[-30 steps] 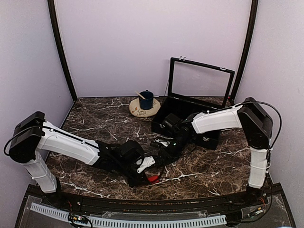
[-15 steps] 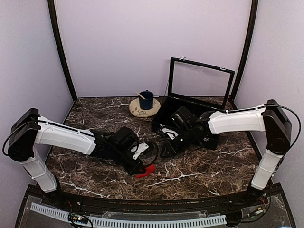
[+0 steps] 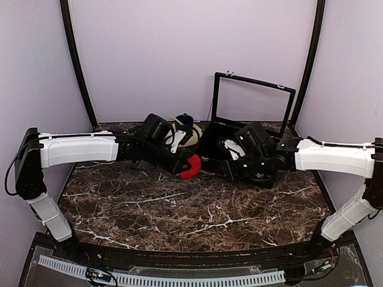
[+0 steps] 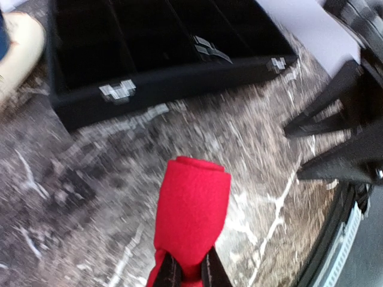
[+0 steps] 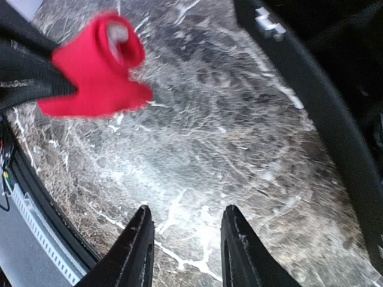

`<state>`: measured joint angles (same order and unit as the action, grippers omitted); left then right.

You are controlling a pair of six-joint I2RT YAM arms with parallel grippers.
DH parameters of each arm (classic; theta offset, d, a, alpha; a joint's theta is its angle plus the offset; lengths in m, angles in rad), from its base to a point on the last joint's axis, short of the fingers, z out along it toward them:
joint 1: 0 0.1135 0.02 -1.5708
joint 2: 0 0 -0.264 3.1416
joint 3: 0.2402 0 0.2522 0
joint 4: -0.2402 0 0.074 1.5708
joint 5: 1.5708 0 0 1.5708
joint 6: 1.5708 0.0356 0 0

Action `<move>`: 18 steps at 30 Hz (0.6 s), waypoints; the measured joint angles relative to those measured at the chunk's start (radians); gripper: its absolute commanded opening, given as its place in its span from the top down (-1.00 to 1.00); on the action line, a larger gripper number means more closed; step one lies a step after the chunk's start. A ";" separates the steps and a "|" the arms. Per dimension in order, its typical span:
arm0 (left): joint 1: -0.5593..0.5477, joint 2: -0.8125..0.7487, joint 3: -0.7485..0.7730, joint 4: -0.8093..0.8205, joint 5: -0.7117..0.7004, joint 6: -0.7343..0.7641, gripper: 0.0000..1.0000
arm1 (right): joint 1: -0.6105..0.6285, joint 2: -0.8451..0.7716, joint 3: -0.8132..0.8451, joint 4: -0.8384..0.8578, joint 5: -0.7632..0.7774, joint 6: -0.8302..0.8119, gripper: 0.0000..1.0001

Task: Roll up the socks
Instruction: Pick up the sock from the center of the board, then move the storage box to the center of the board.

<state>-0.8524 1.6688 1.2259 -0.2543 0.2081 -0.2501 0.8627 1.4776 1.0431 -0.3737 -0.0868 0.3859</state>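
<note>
The left arm (image 3: 78, 149) and right arm (image 3: 332, 158) have white shells over black joints. Thin black cables (image 3: 8, 176) run along them. The right gripper (image 5: 187, 209) is black.

The table (image 3: 197, 215) in front of me is dark stone with thin white lines all over. At the back sits a black box (image 3: 210, 143) with its lid (image 3: 254, 101) standing up. Its inside is split into parts, and its front has small silver clasps (image 4: 116, 91). Just left of it is a pale plate (image 3: 193, 137) with a blue cup (image 3: 185, 121) on it.
</note>
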 measured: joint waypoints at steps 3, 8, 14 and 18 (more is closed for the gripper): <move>0.035 0.044 0.102 -0.025 -0.031 0.000 1.00 | 0.000 -0.065 -0.022 0.007 0.094 0.023 0.29; 0.072 0.187 0.322 -0.077 -0.089 0.017 1.00 | -0.003 -0.130 -0.046 0.008 0.283 0.070 0.28; 0.087 0.394 0.572 -0.126 -0.166 0.051 1.00 | -0.025 -0.133 -0.070 0.006 0.481 0.134 0.30; 0.092 0.478 0.660 -0.151 -0.220 0.061 1.00 | -0.051 -0.136 -0.090 0.008 0.566 0.159 0.31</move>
<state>-0.7609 2.1464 1.8858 -0.4049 -0.0120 -0.1886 0.8120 1.3418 0.9527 -0.3660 0.4789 0.5446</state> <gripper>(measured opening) 0.082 0.347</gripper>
